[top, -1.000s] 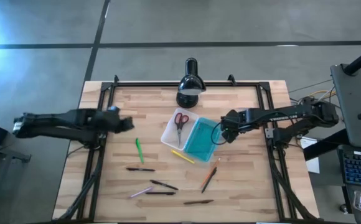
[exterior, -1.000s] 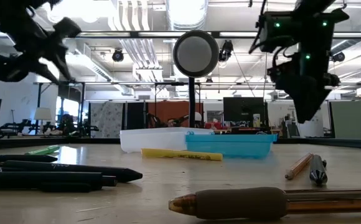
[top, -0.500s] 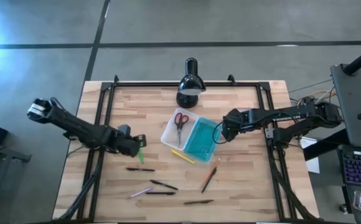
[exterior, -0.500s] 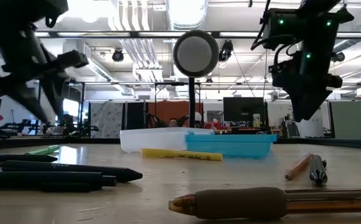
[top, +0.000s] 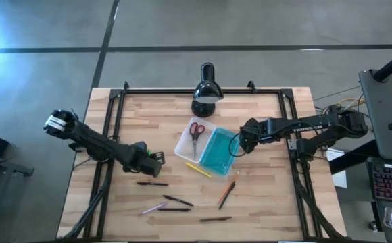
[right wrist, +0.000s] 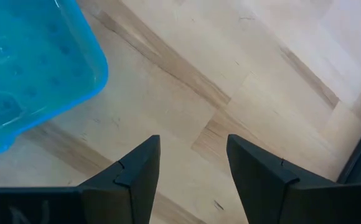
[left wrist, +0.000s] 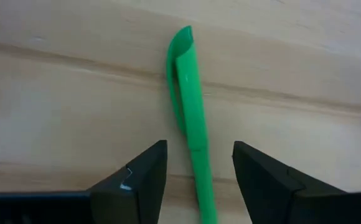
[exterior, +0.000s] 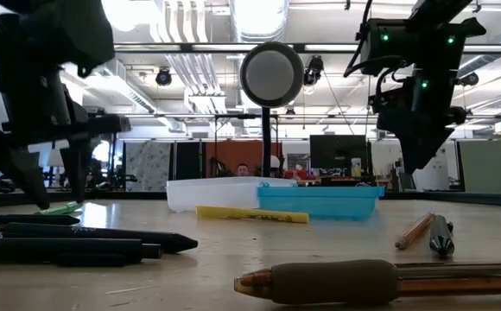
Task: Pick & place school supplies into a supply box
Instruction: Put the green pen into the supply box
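Observation:
My left gripper (left wrist: 199, 149) is open and low over the table, one finger on each side of the green pen (left wrist: 190, 106) without touching it. The pen lies flat on the wood and shows in the low view (exterior: 60, 208) beneath the left gripper (exterior: 52, 177). In the high view the left gripper (top: 153, 159) covers most of the pen. The supply box's clear tray (top: 186, 147) holds red-handled scissors (top: 195, 129). Its turquoise lid (top: 217, 151) lies beside the tray. My right gripper (top: 240, 142) hovers open just right of the lid (right wrist: 31, 68).
A yellow pen (top: 198, 169) lies at the box's near side, with an orange-brown pencil (top: 226, 193) to its right. Several dark pens and a pink one (top: 153, 208) are scattered toward the near edge. A black desk lamp (top: 206, 91) stands at the far edge.
My left arm has swung from the table's left edge toward the green pen and come down. Its open fingers now stand on either side of the pen. The pen has stayed where it was.

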Controlling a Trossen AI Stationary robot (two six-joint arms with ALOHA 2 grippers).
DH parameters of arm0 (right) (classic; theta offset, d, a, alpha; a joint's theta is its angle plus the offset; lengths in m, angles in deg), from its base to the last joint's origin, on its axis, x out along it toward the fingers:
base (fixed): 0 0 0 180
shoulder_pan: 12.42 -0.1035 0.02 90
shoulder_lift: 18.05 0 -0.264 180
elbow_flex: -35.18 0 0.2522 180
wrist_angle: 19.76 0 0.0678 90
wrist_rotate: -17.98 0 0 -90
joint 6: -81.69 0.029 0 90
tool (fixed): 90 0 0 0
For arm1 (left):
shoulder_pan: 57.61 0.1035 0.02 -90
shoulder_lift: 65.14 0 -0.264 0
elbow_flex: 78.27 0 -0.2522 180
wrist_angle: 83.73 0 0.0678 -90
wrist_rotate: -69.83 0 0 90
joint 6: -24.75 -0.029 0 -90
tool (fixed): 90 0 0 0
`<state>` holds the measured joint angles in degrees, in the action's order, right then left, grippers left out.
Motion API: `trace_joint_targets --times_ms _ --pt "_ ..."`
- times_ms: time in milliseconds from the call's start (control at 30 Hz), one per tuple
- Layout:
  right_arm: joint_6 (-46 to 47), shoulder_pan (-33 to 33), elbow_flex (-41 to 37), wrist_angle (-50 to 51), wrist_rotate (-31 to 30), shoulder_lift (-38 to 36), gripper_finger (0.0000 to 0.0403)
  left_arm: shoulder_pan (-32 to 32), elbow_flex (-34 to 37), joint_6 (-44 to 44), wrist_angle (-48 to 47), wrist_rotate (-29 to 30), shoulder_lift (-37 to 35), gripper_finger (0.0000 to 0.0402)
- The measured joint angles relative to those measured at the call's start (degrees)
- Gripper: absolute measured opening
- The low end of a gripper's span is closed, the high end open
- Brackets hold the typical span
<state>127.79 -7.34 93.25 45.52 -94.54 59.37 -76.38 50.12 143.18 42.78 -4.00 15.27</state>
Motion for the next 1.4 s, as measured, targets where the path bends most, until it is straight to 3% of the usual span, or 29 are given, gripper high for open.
trace_joint_targets --times_ms 300,600,667,867,1000,1100,1200,1333,1400 --pt "-0.1 0.0 -0.8 0.0 -0.2 0.0 0.0178 3.5 -0.5 0.6 -0.1 -2.2 5.2 0.0150" --pt "0.2 0.0 -4.2 0.0 -0.2 0.0 0.0170 7.9 -0.2 -1.0 -2.1 -3.6 7.6 0.0036" --pt "0.2 0.0 -4.6 0.0 -0.2 -0.1 0.0166 8.9 -0.2 -2.4 -2.0 -2.3 7.7 0.0017" --pt "0.3 0.0 -4.7 -1.2 -1.7 -0.2 0.0156 10.2 -1.8 -3.1 -2.3 1.5 3.9 0.0016" --pt "0.4 0.0 -4.7 -3.5 -2.0 -1.0 0.0148 10.3 -6.0 -4.5 -5.8 8.3 -1.3 0.0016" --pt "0.4 0.0 -4.7 -5.3 -3.3 -2.0 0.0143 10.8 -9.8 -12.9 -4.7 15.5 -4.5 0.0013" --pt "0.2 0.0 -4.7 -6.7 -4.4 -2.7 0.0138 13.2 -13.3 -28.2 3.6 19.3 -5.9 0.0012" --pt "-2.1 0.0 -4.7 -8.8 -4.7 -3.1 0.0133 18.9 -16.2 -53.0 21.0 12.5 -2.3 0.0002" --pt "-2.7 -0.1 -4.7 -9.2 -4.7 -3.1 0.0130 22.3 -18.8 -59.5 23.5 7.9 1.6 0.0006"
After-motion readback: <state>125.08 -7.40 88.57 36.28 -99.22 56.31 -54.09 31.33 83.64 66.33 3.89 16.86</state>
